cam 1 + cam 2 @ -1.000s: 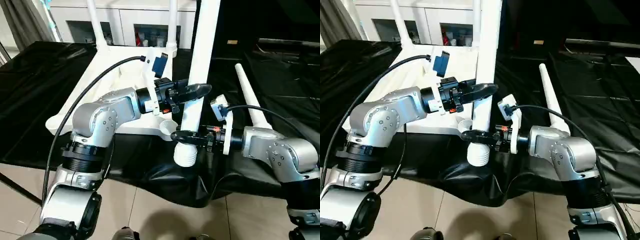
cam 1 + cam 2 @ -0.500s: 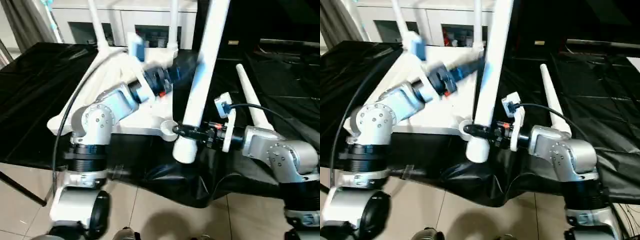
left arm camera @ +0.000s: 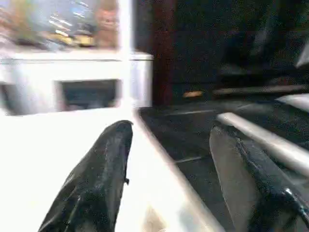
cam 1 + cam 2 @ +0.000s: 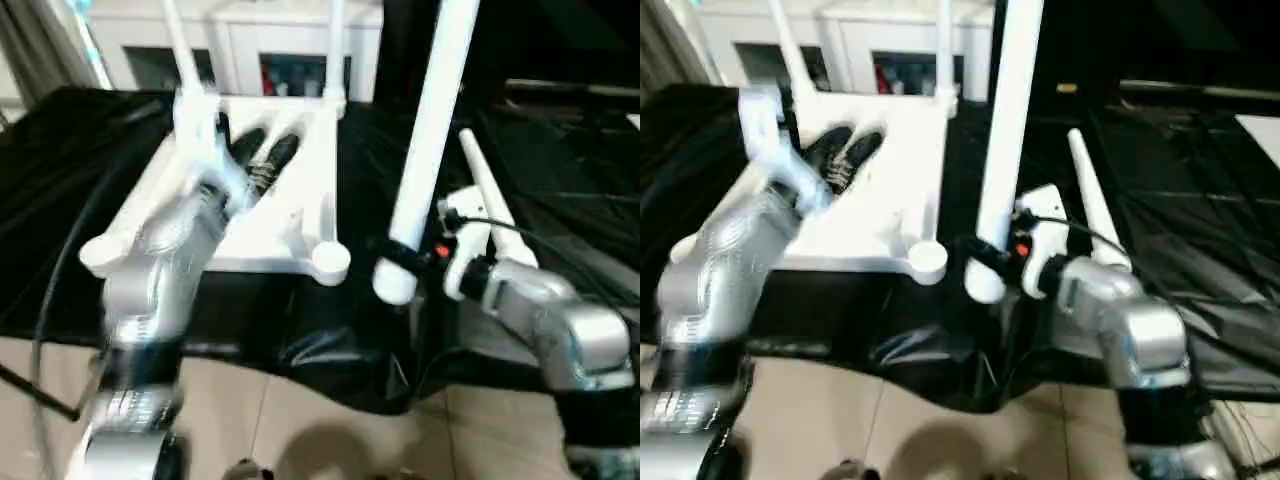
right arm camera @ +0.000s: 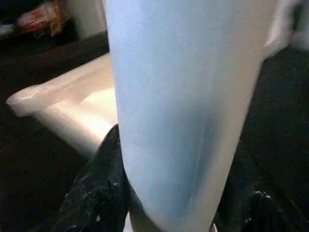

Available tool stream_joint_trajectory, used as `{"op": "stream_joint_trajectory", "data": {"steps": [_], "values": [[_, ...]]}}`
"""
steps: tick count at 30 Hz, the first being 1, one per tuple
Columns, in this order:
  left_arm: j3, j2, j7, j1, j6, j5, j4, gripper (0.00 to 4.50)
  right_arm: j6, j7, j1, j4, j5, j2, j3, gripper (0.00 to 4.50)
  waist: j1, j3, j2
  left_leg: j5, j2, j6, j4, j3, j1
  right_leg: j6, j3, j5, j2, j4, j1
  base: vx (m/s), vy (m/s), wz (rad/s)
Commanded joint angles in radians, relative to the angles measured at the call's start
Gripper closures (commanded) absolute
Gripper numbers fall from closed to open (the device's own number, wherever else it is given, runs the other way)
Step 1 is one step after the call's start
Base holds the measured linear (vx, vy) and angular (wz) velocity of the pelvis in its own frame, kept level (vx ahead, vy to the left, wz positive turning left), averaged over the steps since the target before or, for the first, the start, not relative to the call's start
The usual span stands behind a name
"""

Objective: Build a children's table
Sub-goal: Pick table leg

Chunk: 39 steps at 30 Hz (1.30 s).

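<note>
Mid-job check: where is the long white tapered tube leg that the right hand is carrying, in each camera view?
Left eye view: white tube leg stands nearly upright, right of centre, its thick end low.
Right eye view: same leg, centre.
Left wrist view: I cannot pick it out.
Right wrist view: leg close up, between that hand's black fingers.
Shared landmark: the white plastic tabletop's round corner socket, just left of the leg's lower end in both eye views.

Beige tile floor (image 4: 300, 420); white glass-door cabinet (image 4: 270, 50) at back.

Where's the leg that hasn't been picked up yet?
In the left eye view the loose leg lies on the black cloth, right of the tabletop, just behind the right tool.
</note>
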<state>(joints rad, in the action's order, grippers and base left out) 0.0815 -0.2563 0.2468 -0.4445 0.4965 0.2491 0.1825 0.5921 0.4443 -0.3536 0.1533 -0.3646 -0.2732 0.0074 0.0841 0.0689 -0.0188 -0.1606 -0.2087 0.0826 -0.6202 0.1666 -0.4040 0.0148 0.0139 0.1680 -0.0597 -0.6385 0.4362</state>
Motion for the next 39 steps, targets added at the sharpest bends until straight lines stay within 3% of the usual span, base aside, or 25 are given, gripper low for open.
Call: {"op": "stream_joint_trajectory", "data": {"steps": [1,5,10,13,15,16,17,18,19,22,25,26,27,28,29,30,31,32,33,34,35,36,37,38,39], "values": [[0.007,-0.003,-0.043,0.060,0.004,-0.049,0.076,1.58,-0.089,-0.068,0.031,0.039,0.048,0.028,-0.020,2.64,-0.005,-0.076,0.010,-0.209,-0.003,0.025,0.072,0.003,0.015,-0.092,-0.016,0.320,-0.041,0.089,-0.050,0.000,0.000,0.00],[0.002,0.041,-0.090,0.244,-0.074,-0.119,0.160,1.58,-0.138,-0.150,0.180,0.122,0.063,0.102,-0.052,2.64,-0.007,-0.069,0.009,-0.295,-0.002,0.025,0.081,0.004,0.025,-0.059,-0.018,0.389,-0.032,0.108,-0.038,0.000,0.000,0.00],[-0.057,0.087,-0.157,0.356,-0.110,-0.141,0.179,1.58,-0.154,-0.206,0.303,0.161,0.082,0.144,-0.024,2.64,-0.013,-0.065,0.008,-0.376,0.004,0.020,0.086,0.000,0.020,-0.014,-0.017,0.480,-0.036,0.122,-0.034,0.000,0.000,0.00],[-0.072,0.100,-0.169,0.364,-0.130,-0.167,0.169,1.58,-0.170,-0.216,0.325,0.167,0.087,0.162,-0.015,2.64,-0.008,-0.064,0.016,-0.330,0.019,-0.059,0.060,0.007,0.003,0.019,-0.049,0.678,-0.090,0.153,-0.043,0.000,0.000,0.00],[-0.072,0.125,-0.175,0.363,-0.136,-0.181,0.168,1.58,-0.157,-0.226,0.333,0.175,0.086,0.173,-0.019,2.64,0.005,-0.064,0.028,-0.216,0.021,-0.139,-0.005,-0.019,-0.029,0.054,-0.106,0.842,-0.186,0.182,-0.063,-0.019,0.047,-0.05],[-0.077,0.132,-0.179,0.365,-0.131,-0.187,0.166,1.58,-0.156,-0.228,0.333,0.173,0.088,0.174,-0.023,2.64,0.007,-0.063,0.026,-0.195,0.015,-0.145,-0.013,-0.031,-0.031,0.048,-0.108,0.872,-0.204,0.186,-0.064,-0.038,0.132,-0.08],[-0.082,0.136,-0.181,0.366,-0.128,-0.191,0.165,1.58,-0.156,-0.230,0.332,0.172,0.090,0.174,-0.025,2.64,0.000,-0.057,0.021,-0.212,0.010,-0.142,0.017,-0.040,-0.019,0.013,-0.080,0.866,-0.172,0.185,-0.048,-0.038,0.132,-0.08],[-0.086,0.140,-0.177,0.369,-0.137,-0.183,0.167,1.58,-0.157,-0.232,0.330,0.170,0.089,0.173,-0.029,2.64,-0.018,-0.059,-0.002,-0.310,0.008,-0.118,0.072,-0.037,0.009,-0.034,-0.017,0.745,-0.088,0.155,-0.035,-0.030,0.144,-0.05],[-0.098,0.134,-0.192,0.372,-0.127,-0.199,0.170,1.58,-0.157,-0.237,0.329,0.167,0.091,0.171,-0.031,2.64,-0.046,-0.064,-0.021,-0.422,0.002,-0.096,0.101,-0.039,0.030,-0.063,0.018,0.521,-0.022,0.122,-0.025,-0.037,0.142,-0.02],[-0.110,0.126,-0.193,0.378,-0.157,-0.214,0.165,1.58,-0.159,-0.244,0.332,0.165,0.104,0.168,-0.024,2.64,-0.060,-0.058,-0.040,-0.693,-0.027,0.031,0.147,-0.062,0.043,-0.084,0.030,0.241,-0.002,0.095,-0.036,-0.048,0.123,0.01],[-0.123,0.127,-0.211,0.365,-0.137,-0.253,0.160,1.58,-0.182,-0.239,0.332,0.159,0.109,0.172,-0.015,2.64,-0.074,-0.035,-0.036,-0.900,-0.032,0.104,0.179,-0.066,0.059,-0.041,0.050,0.294,0.013,0.110,-0.047,-0.059,0.050,0.02],[-0.119,0.135,-0.213,0.360,-0.140,-0.254,0.159,1.58,-0.184,-0.240,0.332,0.159,0.109,0.175,-0.013,2.64,-0.070,-0.029,-0.043,-0.956,-0.074,0.096,0.223,-0.070,0.050,-0.041,0.071,0.283,0.024,0.055,-0.063,-0.066,-0.011,0.02],[-0.117,0.140,-0.215,0.358,-0.142,-0.255,0.159,1.58,-0.183,-0.241,0.333,0.159,0.108,0.178,-0.013,2.64,-0.036,-0.025,-0.046,-0.992,-0.138,0.048,0.287,-0.063,-0.006,-0.034,0.078,0.186,0.013,-0.098,-0.114,-0.111,-0.120,0.14],[-0.111,0.145,-0.216,0.354,-0.137,-0.247,0.162,1.58,-0.181,-0.245,0.332,0.157,0.103,0.186,-0.017,2.64,-0.010,-0.018,-0.045,-0.987,-0.161,0.021,0.301,-0.053,-0.016,-0.037,0.083,0.190,0.011,-0.133,-0.112,-0.078,-0.252,0.30],[-0.108,0.148,-0.217,0.353,-0.133,-0.242,0.165,1.58,-0.180,-0.248,0.332,0.156,0.100,0.191,-0.019,2.64,0.024,-0.030,-0.050,-0.873,-0.180,-0.023,0.274,-0.025,0.025,-0.058,0.053,0.245,-0.001,-0.140,-0.078,-0.078,-0.252,0.30],[-0.103,0.146,-0.213,0.349,-0.122,-0.228,0.168,1.58,-0.177,-0.250,0.332,0.155,0.097,0.195,-0.021,2.64,0.011,-0.062,-0.012,-0.697,-0.139,-0.023,0.180,-0.013,0.082,-0.081,-0.021,0.378,-0.043,-0.056,-0.070,0.013,-0.324,0.21],[-0.103,0.146,-0.213,0.349,-0.122,-0.228,0.168,1.58,-0.177,-0.250,0.332,0.155,0.097,0.195,-0.021,2.64,0.004,-0.064,0.037,-0.566,-0.032,-0.005,0.047,0.020,0.089,-0.092,-0.047,0.542,-0.045,0.047,-0.035,-0.017,-0.251,0.01],[-0.094,0.143,-0.217,0.346,-0.123,-0.227,0.163,1.58,-0.167,-0.252,0.330,0.154,0.084,0.204,-0.025,2.64,0.048,-0.055,0.042,-0.169,0.055,-0.125,-0.115,-0.008,-0.003,-0.066,-0.122,0.795,-0.135,0.158,-0.074,-0.017,-0.251,0.01],[-0.089,0.144,-0.217,0.344,-0.123,-0.224,0.160,1.58,-0.165,-0.251,0.330,0.154,0.082,0.206,-0.025,2.64,0.058,-0.054,0.046,-0.039,0.075,-0.103,-0.100,-0.035,-0.054,0.133,-0.120,0.796,-0.095,0.126,-0.101,-0.026,-0.167,0.00],[-0.089,0.144,-0.217,0.344,-0.123,-0.224,0.160,1.58,-0.165,-0.251,0.330,0.154,0.082,0.206,-0.025,2.64,0.068,-0.058,0.040,-0.034,0.064,-0.081,-0.066,-0.045,-0.045,0.177,-0.127,0.748,-0.098,0.117,-0.107,-0.034,-0.146,0.14],[-0.085,0.144,-0.208,0.342,-0.134,-0.219,0.157,1.58,-0.168,-0.248,0.331,0.155,0.085,0.202,-0.020,2.64,0.073,-0.064,0.029,-0.089,0.042,-0.066,-0.025,-0.060,-0.003,0.184,-0.126,0.594,-0.090,0.097,-0.092,-0.034,-0.146,0.14],[-0.088,0.142,-0.196,0.340,-0.142,-0.217,0.156,1.58,-0.173,-0.244,0.333,0.156,0.089,0.198,-0.015,2.64,0.067,-0.075,0.011,-0.086,0.026,-0.076,0.011,-0.067,0.016,0.133,-0.099,0.364,-0.070,0.083,-0.103,-0.081,-0.116,0.25],[-0.095,0.136,-0.184,0.337,-0.142,-0.221,0.157,1.58,-0.175,-0.243,0.335,0.158,0.090,0.197,-0.013,2.64,0.064,-0.066,0.011,-0.126,0.012,-0.071,0.027,-0.073,0.029,0.103,-0.081,0.313,-0.044,0.074,-0.081,-0.075,-0.079,0.18],[-0.099,0.136,-0.179,0.337,-0.139,-0.221,0.160,1.58,-0.175,-0.244,0.335,0.159,0.088,0.200,-0.014,2.64,0.053,-0.069,-0.002,-0.178,0.006,-0.069,0.033,-0.067,0.039,0.066,-0.071,0.317,-0.044,0.080,-0.072,-0.075,-0.079,0.18],[-0.100,0.137,-0.181,0.338,-0.136,-0.224,0.163,1.58,-0.173,-0.245,0.336,0.161,0.085,0.203,-0.015,2.64,0.050,-0.071,-0.007,-0.183,0.012,-0.059,0.035,-0.061,0.027,0.042,-0.064,0.374,-0.051,0.094,-0.086,-0.062,-0.041,0.07]]}}
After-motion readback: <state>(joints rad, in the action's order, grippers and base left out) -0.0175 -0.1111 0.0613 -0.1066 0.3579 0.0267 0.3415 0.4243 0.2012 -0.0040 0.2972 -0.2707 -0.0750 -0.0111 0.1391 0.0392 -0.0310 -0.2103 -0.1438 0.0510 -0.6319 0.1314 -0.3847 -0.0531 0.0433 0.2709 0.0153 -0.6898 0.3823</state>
